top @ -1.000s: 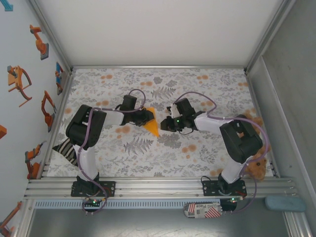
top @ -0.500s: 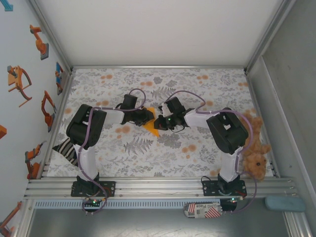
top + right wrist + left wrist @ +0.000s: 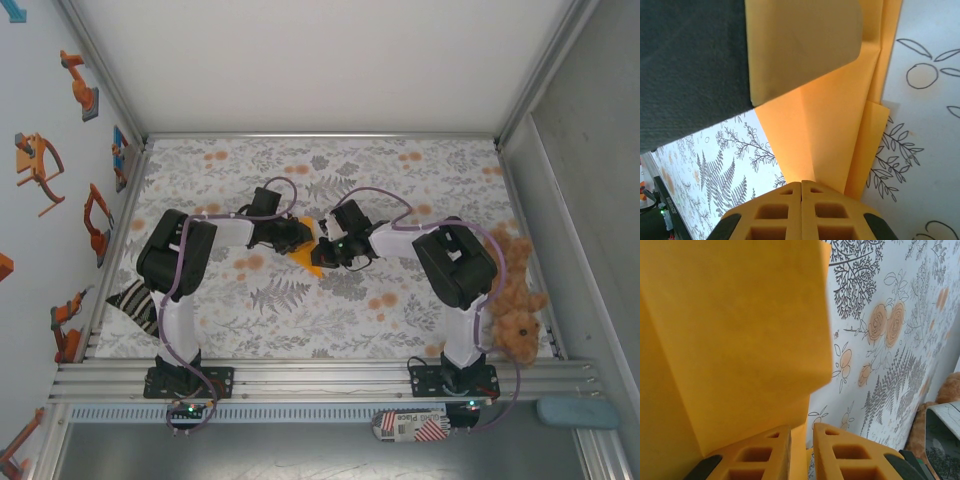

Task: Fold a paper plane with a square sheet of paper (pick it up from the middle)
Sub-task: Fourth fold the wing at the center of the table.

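Note:
The orange-yellow sheet of paper, folded into a pointed layered shape, sits at the middle of the floral cloth between both grippers. My left gripper reaches it from the left. In the left wrist view the paper covers the left half, and one edge runs down between the narrowly parted fingers of the left gripper, which is not shut on it. My right gripper meets the paper from the right. In the right wrist view the right gripper is shut on the paper, whose crease fans out from the tips.
A brown plush teddy lies by the right arm at the cloth's right edge. A striped black-and-white piece lies at the left edge. Metal frame rails border the floral cloth. The dark body of the left arm hangs over the paper.
My right arm has swung left to the paper and its jaws have closed on it. The left gripper has stayed part open and barely moved.

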### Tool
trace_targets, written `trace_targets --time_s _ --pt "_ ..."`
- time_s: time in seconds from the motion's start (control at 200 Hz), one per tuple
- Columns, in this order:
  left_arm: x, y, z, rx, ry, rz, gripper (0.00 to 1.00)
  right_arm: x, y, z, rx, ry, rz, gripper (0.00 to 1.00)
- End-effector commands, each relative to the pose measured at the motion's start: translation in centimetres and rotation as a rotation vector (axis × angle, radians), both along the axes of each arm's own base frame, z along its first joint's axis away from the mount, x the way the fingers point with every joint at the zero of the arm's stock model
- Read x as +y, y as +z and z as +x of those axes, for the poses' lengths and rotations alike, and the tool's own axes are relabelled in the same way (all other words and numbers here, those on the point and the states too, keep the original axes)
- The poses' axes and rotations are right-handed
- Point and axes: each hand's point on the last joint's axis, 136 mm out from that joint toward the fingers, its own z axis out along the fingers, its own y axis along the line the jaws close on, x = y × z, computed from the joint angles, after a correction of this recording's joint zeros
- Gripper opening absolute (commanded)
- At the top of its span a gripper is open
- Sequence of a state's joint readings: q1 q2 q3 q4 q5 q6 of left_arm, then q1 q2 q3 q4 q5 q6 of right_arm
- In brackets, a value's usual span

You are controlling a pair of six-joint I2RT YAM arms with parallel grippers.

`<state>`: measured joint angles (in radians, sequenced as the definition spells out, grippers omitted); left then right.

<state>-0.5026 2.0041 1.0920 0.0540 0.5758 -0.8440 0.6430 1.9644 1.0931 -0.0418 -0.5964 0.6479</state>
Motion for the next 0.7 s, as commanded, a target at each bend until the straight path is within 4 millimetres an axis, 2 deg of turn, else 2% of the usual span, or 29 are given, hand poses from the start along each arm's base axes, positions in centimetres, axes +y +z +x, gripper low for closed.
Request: trace_targets --time_s 0.0,0.381,0.691 --pt "2.5 -4.9 -2.4 0.121 0.007 0.166 0.19 -0.6 -1.1 -0.6 0.023 -0.006 -0.039 0.04" --pt "3.0 -5.5 -2.7 0.151 0.012 0.204 0.19 -0.8 -2.1 -1.5 0.068 0.003 -0.051 0.04" --pt "3.6 -6.3 -3.0 0.193 0.02 0.256 0.19 -2.1 -3.4 -2.7 0.109 -0.001 -0.104 0.04"
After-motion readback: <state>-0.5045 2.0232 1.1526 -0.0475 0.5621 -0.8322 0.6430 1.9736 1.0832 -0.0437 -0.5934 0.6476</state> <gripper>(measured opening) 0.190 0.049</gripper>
